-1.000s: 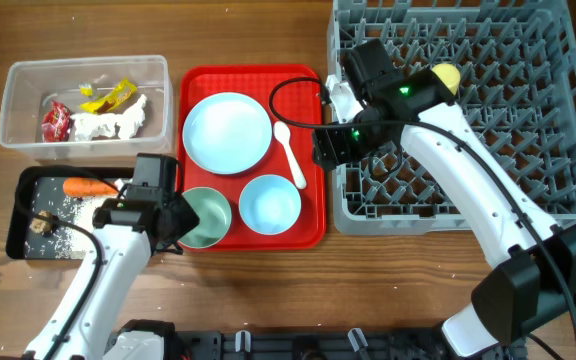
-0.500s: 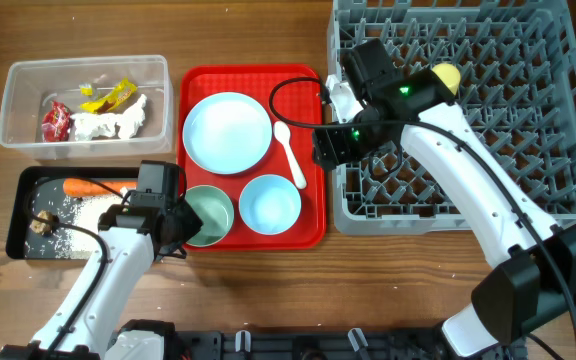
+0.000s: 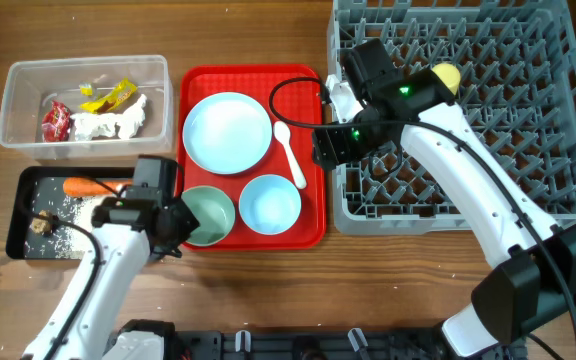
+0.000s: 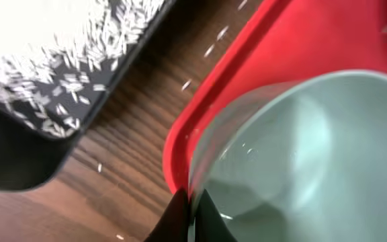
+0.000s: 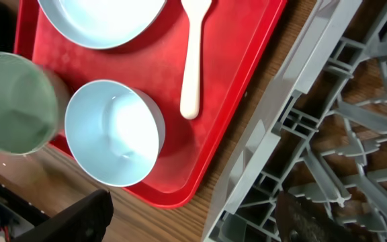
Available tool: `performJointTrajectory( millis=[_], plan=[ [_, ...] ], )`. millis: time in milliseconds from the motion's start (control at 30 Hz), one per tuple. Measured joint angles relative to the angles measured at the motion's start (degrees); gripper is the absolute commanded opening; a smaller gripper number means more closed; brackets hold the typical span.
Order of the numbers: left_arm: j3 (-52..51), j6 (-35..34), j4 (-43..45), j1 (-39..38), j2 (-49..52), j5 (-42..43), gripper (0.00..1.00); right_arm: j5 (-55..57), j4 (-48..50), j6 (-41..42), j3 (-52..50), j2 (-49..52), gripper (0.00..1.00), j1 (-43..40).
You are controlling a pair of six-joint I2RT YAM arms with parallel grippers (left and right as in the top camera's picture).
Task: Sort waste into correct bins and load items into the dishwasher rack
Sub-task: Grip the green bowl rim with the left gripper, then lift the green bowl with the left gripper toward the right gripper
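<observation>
My left gripper (image 4: pixel 190 216) is shut on the near rim of the pale green bowl (image 4: pixel 301 154), which sits at the red tray's front left corner (image 3: pixel 208 215). Beside it on that tray are the light blue bowl (image 3: pixel 270 204), the light blue plate (image 3: pixel 227 132) and the white spoon (image 3: pixel 290 155). My right gripper (image 5: pixel 193 222) is open and holds nothing, hovering over the left wall of the dishwasher rack (image 3: pixel 528 150). A yellow cup (image 3: pixel 447 77) lies in the rack.
The clear tub (image 3: pixel 83 62) at the far left holds red and yellow wrappers (image 3: pixel 56 122) and tissue (image 3: pixel 113 122). The black tray (image 3: pixel 18 215) in front of it holds the carrot (image 3: pixel 88 186), rice and a brown lump (image 3: pixel 38 224). The red tray (image 3: pixel 193 85) lies between tubs and rack.
My left gripper's jaws have closed onto the green bowl's rim, and the left arm shifted slightly. The right arm has not moved.
</observation>
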Motion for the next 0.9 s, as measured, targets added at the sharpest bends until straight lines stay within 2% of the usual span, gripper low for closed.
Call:
performJointTrajectory(
  millis=[133,300,433,667,900],
  plan=[
    [7.21,1.11,-4.9,0.0,-2.75,-1.73,0.04,-1.07,2.19,-0.04,0.0,0.0,0.78,0.0],
    [12.31,1.49,-5.35,0.0,-5.22,-0.68,0.04,-4.22,4.31,-0.2,0.0,0.0,0.77,0.0],
    [13.14,1.49,-3.85,-0.31,-5.64,3.08,0.04,-7.45,4.46,-0.2,0.0,0.0,0.77,0.0],
    [13.14,1.46,0.46,-7.26,-5.6,6.21,0.04,-16.46,6.51,-2.16,0.0,0.0,0.75,0.0],
    [13.14,1.46,3.98,-10.91,-2.82,6.34,0.04,-15.63,7.37,-2.6,0.0,0.0,0.73,0.37]
  ],
)
